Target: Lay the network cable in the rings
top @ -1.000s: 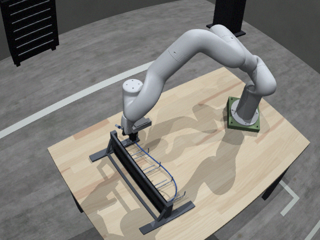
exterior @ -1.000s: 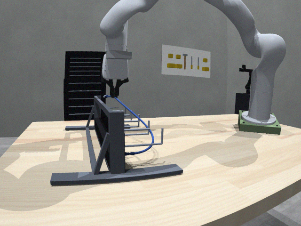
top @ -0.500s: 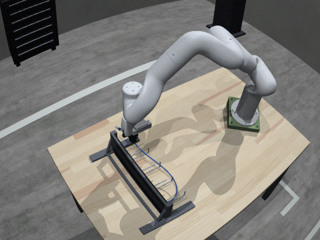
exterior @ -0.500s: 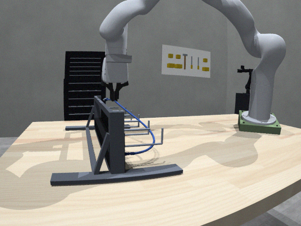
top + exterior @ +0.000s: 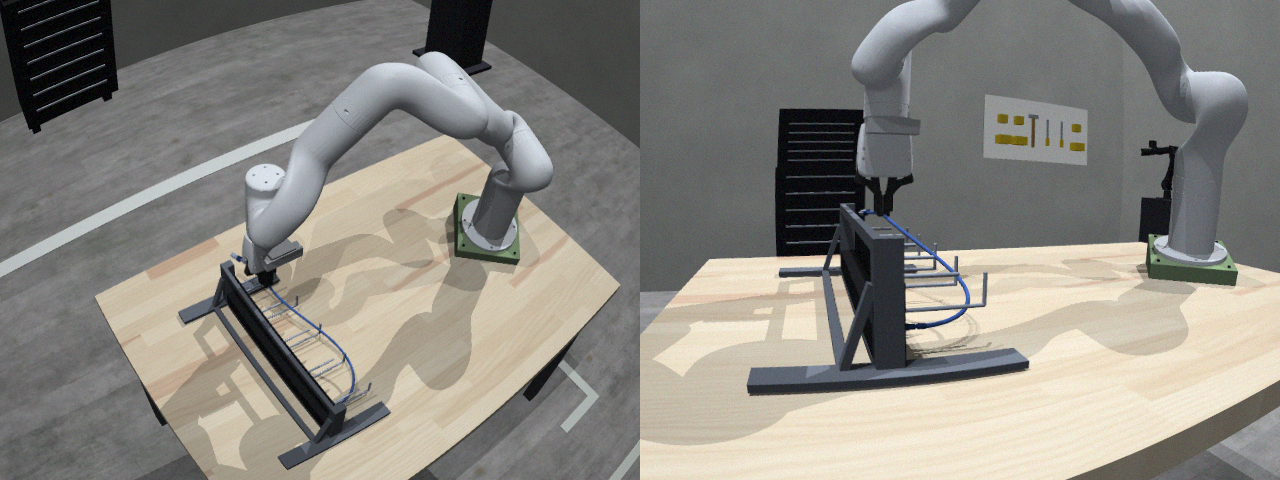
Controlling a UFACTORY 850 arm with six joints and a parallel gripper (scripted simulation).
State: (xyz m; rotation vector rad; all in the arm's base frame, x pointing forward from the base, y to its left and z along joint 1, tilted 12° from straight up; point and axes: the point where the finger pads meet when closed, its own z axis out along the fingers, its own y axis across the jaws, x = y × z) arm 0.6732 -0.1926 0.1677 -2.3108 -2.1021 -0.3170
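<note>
A dark grey patch-panel frame (image 5: 279, 337) (image 5: 870, 289) stands on the wooden table, with a row of steel rings (image 5: 305, 335) (image 5: 937, 279) sticking out of its face. A blue network cable (image 5: 323, 335) (image 5: 945, 268) is plugged into the panel's near end and arcs over the rings up to the far end. My gripper (image 5: 264, 279) (image 5: 882, 209) is shut on the cable's free end, just above the far top corner of the frame. The cable hangs from the fingers down across the rings; I cannot tell which rings it rests in.
The arm's green base (image 5: 485, 235) (image 5: 1190, 263) is bolted at the table's far right. The frame's flat feet (image 5: 336, 431) (image 5: 888, 374) reach out across the table. A black rack (image 5: 62, 56) (image 5: 818, 180) stands on the floor behind.
</note>
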